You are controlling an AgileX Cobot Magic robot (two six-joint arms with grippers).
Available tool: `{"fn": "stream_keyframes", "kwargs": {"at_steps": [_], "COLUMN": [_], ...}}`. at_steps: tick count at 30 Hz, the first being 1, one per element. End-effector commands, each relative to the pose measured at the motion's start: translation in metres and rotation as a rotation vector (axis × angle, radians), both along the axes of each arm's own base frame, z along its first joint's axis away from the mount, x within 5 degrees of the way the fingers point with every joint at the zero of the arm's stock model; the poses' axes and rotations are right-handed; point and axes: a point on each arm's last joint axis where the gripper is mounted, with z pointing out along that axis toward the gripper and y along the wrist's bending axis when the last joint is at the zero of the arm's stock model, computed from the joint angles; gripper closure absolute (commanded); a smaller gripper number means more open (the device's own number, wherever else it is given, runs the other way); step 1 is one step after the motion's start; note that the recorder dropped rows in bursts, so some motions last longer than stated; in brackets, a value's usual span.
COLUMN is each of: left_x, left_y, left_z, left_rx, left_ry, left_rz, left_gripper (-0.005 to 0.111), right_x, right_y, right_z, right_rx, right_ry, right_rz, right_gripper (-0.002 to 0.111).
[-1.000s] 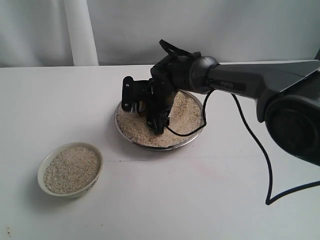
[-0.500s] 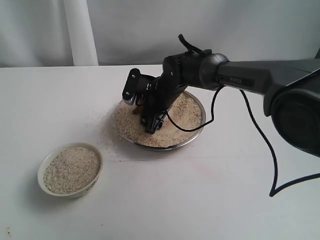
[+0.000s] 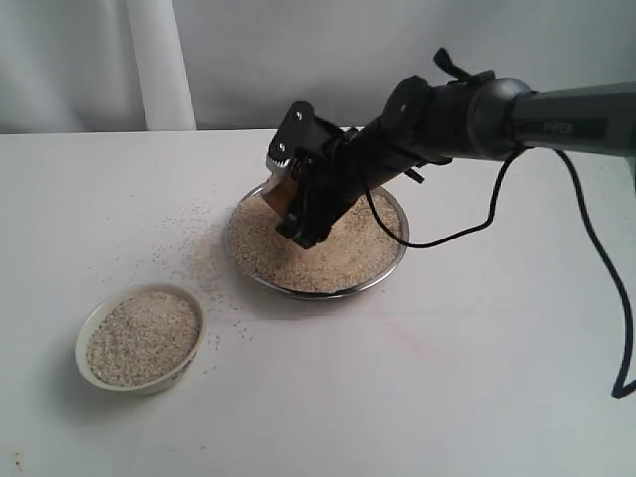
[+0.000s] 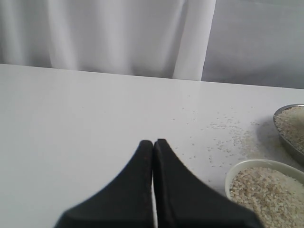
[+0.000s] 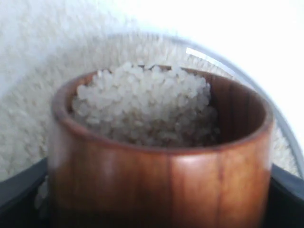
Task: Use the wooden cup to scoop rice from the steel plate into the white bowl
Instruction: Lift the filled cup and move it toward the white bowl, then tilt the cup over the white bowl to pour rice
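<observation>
right wrist view: right tool (image 3: 301, 189) clamped on the wooden cup (image 5: 156, 175) — full of rice (image 5: 142, 104) — over the steel plate (image 3: 404, 241); left tool (image 4: 153, 147) closed.

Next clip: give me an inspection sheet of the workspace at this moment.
Surface: white table; loose rice grains scattered left of the steel plate in the exterior view.
Job's things: steel plate holds rice; white bowl nearly full of rice; wooden cup heaped with rice, held above the plate.
Clutter: nothing seen beyond the spilled grains.
Grippers: right gripper shut on the wooden cup; left gripper shut, empty, over the table.
Cables: black cable loops low by the plate's right rim.
Surroundings: white curtain behind the table.
</observation>
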Motion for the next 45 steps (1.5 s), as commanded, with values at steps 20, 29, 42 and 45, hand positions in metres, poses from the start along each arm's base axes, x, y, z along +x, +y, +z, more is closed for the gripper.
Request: {"fn": "stream_keyframes", "kwargs": {"at_steps": [20,29,42,45], "left_x": [0.0,0.0,0.0,0.0], "left_y": [0.0,0.0,0.0,0.0], "left_z": [0.0,0.0,0.0,0.0], "left_rx": [-0.009,-0.009,-0.009,-0.009], "left_ry": [-0.005,-0.005,-0.005,-0.005], "left_rz": [-0.006,-0.006,-0.006,-0.006], "left_gripper": [0.107,0.107,0.107,0.107], "right_x": [-0.082,-0.113,-0.125,-0.13], "right_y": [0.099,0.127,0.151,0.155], "right_z": [0.094,0.091,0.039,0.035], "right_rx": [0.155,0.07,-0.126,-0.166], "right_ry": [-0.38,-0.458,-0.537,-0.566], "right_rz": [0.313,0.409,0.566,0.607], "right_gripper": [0.108,0.108,0.108,0.108]}}
